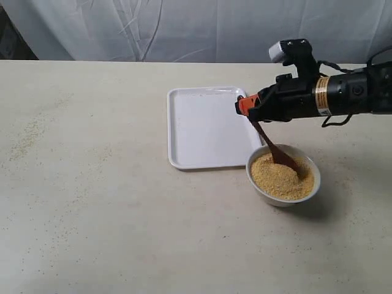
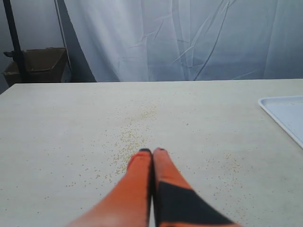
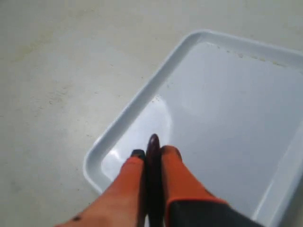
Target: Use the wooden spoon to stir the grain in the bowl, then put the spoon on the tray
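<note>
The white bowl (image 1: 262,186) holds a mound of golden-yellow grain (image 1: 277,179), to the right of the white tray (image 1: 184,125). The dark wooden spoon (image 1: 275,150) slants down from my right gripper (image 1: 247,106), its round end sunk in the grain. That gripper hangs above the tray's right rim, shut on the spoon's handle. In the right wrist view the handle tip (image 3: 153,143) sticks out between the orange fingers (image 3: 177,170), with the tray (image 3: 227,104) beneath. My left gripper (image 2: 152,152) shows only in the left wrist view, shut and empty over the table.
Loose grains (image 2: 128,139) are scattered on the beige table ahead of the left gripper, and faintly at the table's left side (image 1: 27,138). A white cloth backdrop (image 1: 184,27) hangs behind the table. A dark stand and a box (image 2: 38,66) stand beyond the table's far corner.
</note>
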Controlling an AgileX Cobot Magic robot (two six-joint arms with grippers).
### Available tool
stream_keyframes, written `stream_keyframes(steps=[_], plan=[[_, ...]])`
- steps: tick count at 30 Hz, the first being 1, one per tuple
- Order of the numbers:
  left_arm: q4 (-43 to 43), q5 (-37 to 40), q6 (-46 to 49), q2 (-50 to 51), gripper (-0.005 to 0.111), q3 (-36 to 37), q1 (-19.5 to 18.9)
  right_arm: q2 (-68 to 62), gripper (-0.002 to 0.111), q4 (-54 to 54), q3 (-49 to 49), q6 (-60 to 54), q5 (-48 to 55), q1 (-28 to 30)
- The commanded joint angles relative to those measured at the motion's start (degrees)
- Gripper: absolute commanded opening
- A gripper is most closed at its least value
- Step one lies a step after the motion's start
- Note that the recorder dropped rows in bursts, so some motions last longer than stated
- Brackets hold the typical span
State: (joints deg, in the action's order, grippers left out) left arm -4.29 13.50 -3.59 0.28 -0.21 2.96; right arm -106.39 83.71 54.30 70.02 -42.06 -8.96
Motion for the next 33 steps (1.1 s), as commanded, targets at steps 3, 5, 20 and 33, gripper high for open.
stream_keyframes(steps=[3, 5, 20, 33], plan=[[0.16, -0.27, -0.19, -0.28, 0.000, 0.21, -0.04, 6.69, 0.000, -1.30, -0.24, 0.39, -0.60, 0.31], [0.16, -0.27, -0.19, -0.28, 0.000, 0.21, -0.04, 8.36, 0.000, -1.30, -0.24, -0.04, 4.08, 0.31], [0.16, -0.27, -0.19, -0.28, 0.000, 0.21, -0.04, -0.89, 0.000, -1.08, -0.24, 3.12, -5.18, 0.20], [0.16, -0.27, -0.19, -0.28, 0.000, 0.21, -0.04, 6.82, 0.000, -1.08, -0.24, 3.02, -4.03, -0.22]])
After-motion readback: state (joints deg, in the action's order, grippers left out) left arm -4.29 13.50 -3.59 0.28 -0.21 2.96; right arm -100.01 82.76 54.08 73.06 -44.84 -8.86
